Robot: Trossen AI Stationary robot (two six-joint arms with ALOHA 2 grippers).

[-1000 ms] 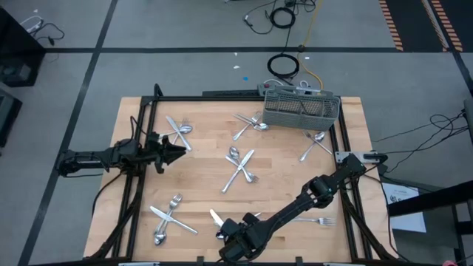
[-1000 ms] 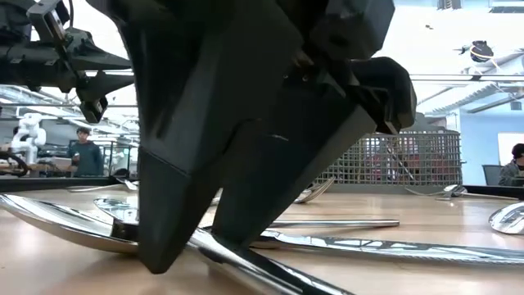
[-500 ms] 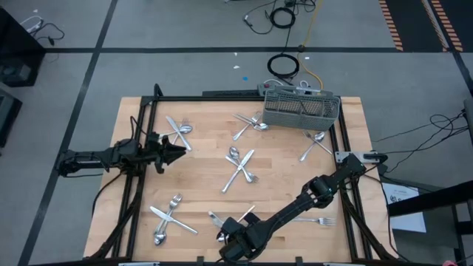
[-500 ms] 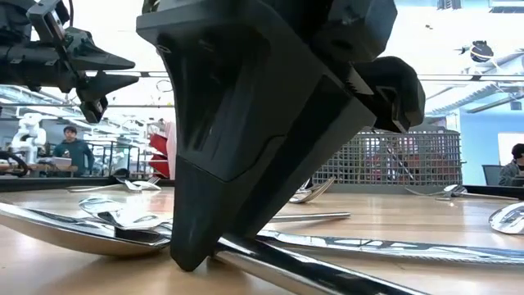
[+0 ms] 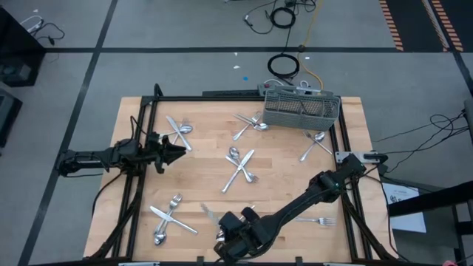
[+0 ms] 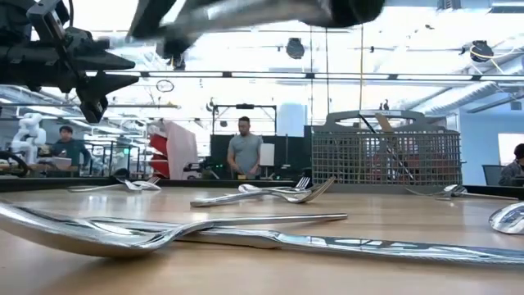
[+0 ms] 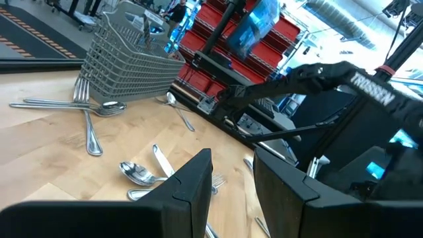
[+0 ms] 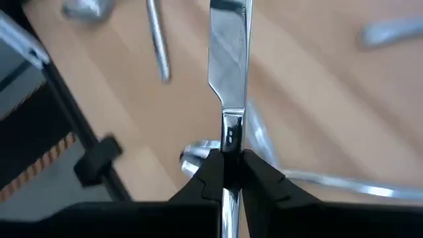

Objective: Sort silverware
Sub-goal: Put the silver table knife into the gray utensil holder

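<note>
My right gripper is at the table's near edge, shut on a shiny knife whose blade points away from the fingers. A spoon and another knife lie on the wood below it. More silverware lies in crossed groups at the far left, the middle, the near left and by the basket. My left gripper hovers open above the table's left side, touching nothing. My right gripper pinches the knife between its two fingers at the handle's blade end. The fingers lie along the knife, and its blade sticks out past the fingertips. The knife is lifted clear of the table.
The grey wire-mesh basket stands at the far edge, right of centre. One crossed pair lies just in front of it, and a single fork at the near right. A black frame runs along the table's sides. People stand in the room beyond.
My right gripper has risen from the table surface with the knife, which has come up clear of the spoon and the other knife that stay lying there. The knife's blade has swung a little toward the table's left.
</note>
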